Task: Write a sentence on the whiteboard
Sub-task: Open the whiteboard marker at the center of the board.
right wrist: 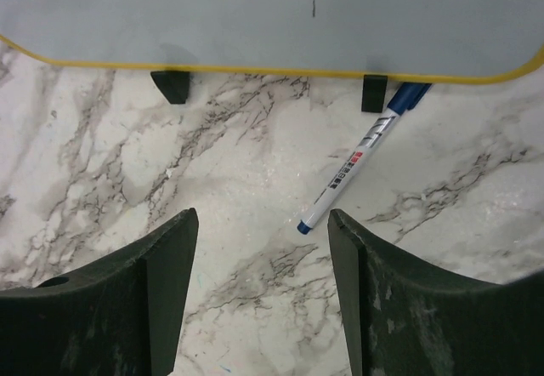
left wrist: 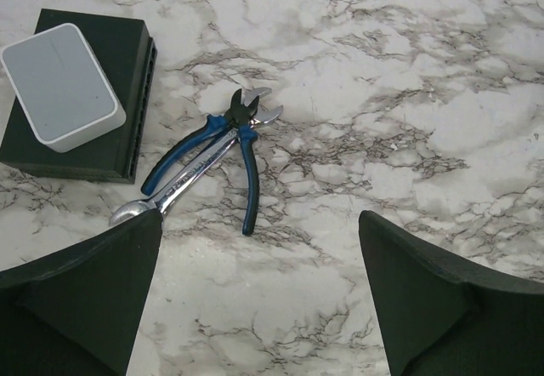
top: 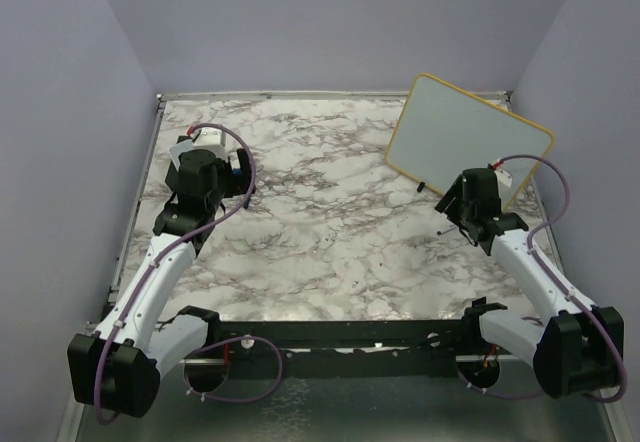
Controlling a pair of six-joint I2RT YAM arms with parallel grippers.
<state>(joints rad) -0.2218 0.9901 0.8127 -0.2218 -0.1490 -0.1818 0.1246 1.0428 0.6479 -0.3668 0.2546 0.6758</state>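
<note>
Left gripper (left wrist: 259,223): jaws as wide as they go, nothing between them, hovering over the far left of the table (top: 330,232)
Right gripper (right wrist: 262,219): part open and empty, aimed at the lower edge of the whiteboard (right wrist: 255,10)
Whiteboard: far right of the table, standing on its 2 black feet (right wrist: 172,85), turned at an angle so the face looks toward my right arm; I read that as set up so that arm can reach the face
Sentence: none on the board, only 1 tiny dark tick near mid-face in the right wrist view; I judge writing not started
Marker (right wrist: 353,168): flat on the marble, big blue end at the board's lower edge just beside the foot on the right of that view, other end pointing near, toward the gap between my right fingers; the white barrel lies clear of the board, so that looks like the part to pinch
Why right arm: marker and board both sit on its side; my left arm is well apart from them
Left side: eraser block (left wrist: 64,87), with blue-handled pliers (left wrist: 229,150) lying over a wrench (left wrist: 183,180), touching; none of it is needed to write, though the eraser may serve for fixes
Top view only: the board's tilt, and where both arms sit; I can pick out only the marker's near end there
Right wrist only: most of the marker, both feet, tick
Left wrist best: eraser and tools, partly hidden under my left arm from above
Next, my guess: lower the right jaws over the barrel and close, keeping off the foot and yellow frame
</note>
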